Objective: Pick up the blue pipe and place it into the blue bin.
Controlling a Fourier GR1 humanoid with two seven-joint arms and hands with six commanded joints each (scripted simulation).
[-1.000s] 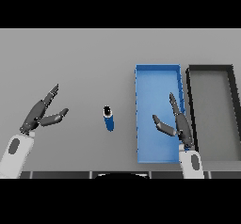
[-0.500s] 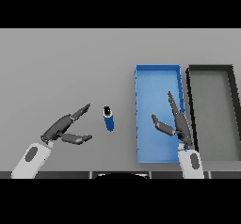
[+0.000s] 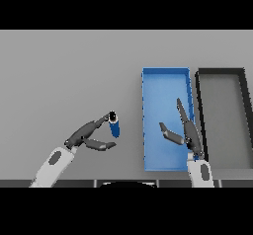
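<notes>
The blue pipe (image 3: 114, 126) stands on the grey table (image 3: 69, 71), a little left of centre and at about nine o'clock from the blue bin (image 3: 165, 73), with a clear strip of table between the two. Its dark top end shows at the upper tip.

Left robot hand (image 3: 85, 135) comes in from the seven o'clock corner, fingers stretched long towards two o'clock, and the fingertips (image 3: 105, 120) are right at the top of the pipe, looking as if they touch it. The thumb (image 3: 101, 145) spreads wide below, its tip just beside the pipe's lower end, so the robot hand is spread wide and has closed on nothing.

Right robot hand (image 3: 187, 133) hovers over the right side of the blue bin, fingers straight and pointing to twelve o'clock, thumb out towards ten o'clock: wide as well, and empty.

At three o'clock from the blue bin, just beside it, lies a black bin (image 3: 221, 71) with a grey floor.
</notes>
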